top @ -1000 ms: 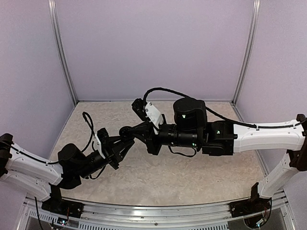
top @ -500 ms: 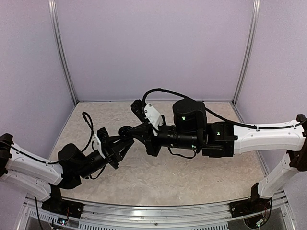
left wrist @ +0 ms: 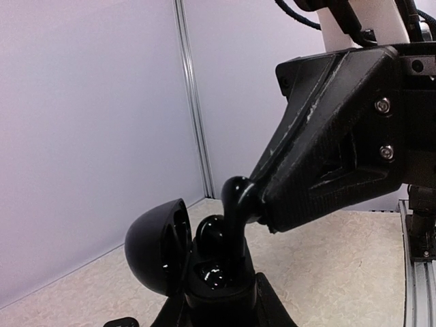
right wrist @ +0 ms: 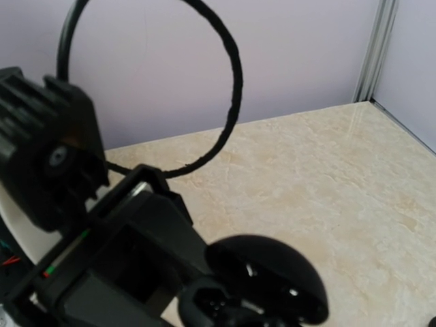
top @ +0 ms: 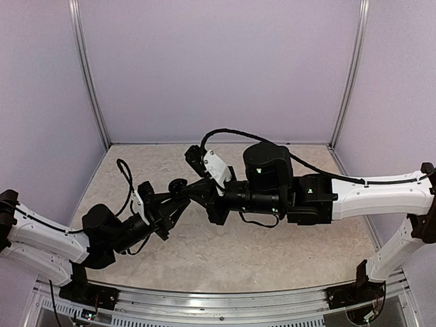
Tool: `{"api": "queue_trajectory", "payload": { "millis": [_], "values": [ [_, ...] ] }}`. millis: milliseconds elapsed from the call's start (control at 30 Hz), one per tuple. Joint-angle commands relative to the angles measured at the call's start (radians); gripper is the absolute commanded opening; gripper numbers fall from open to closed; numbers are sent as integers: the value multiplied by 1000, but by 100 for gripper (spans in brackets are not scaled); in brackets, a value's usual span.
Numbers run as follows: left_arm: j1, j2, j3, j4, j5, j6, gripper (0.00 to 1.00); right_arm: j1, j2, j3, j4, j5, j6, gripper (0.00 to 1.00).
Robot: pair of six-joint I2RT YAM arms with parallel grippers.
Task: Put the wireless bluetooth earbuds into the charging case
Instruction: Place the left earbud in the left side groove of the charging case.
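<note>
My left gripper (top: 172, 204) is shut on the charging case (top: 178, 185) and holds it upright above the table. In the left wrist view the case's body (left wrist: 218, 279) sits between my left fingers, with its domed lid (left wrist: 155, 245) swung open to the left. One earbud (left wrist: 212, 230) sits in the case. My right gripper (top: 195, 191) is shut on the second earbud (left wrist: 236, 197); its knob is at the fingertips (left wrist: 300, 191) and its stem points down into the case. The right wrist view shows the open lid (right wrist: 272, 272) from close up.
The beige marbled table (top: 272, 252) is walled by lilac panels with metal corner posts (top: 92, 82). A black cable (top: 272, 139) loops over the right wrist. The left arm's cable (right wrist: 231, 88) arcs across the right wrist view.
My right gripper has edged slightly left and down with the earbud. The case and left gripper have shifted only a little.
</note>
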Motion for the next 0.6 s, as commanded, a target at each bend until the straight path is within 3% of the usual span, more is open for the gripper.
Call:
{"api": "queue_trajectory", "payload": {
  "millis": [0, 200, 467, 567],
  "values": [
    [-4, -8, 16, 33, -11, 16, 7, 10, -28, 0, -16, 23, 3, 0],
    [-4, -8, 17, 31, -4, 13, 7, 10, -9, 8, -31, 17, 7, 12],
    [-3, -11, 17, 30, 11, 8, 7, 10, -22, -3, -24, -30, -1, 14],
    [-2, -13, 15, 28, 34, 6, 7, 10, -55, -21, -22, -54, -22, 21]
  ]
}}
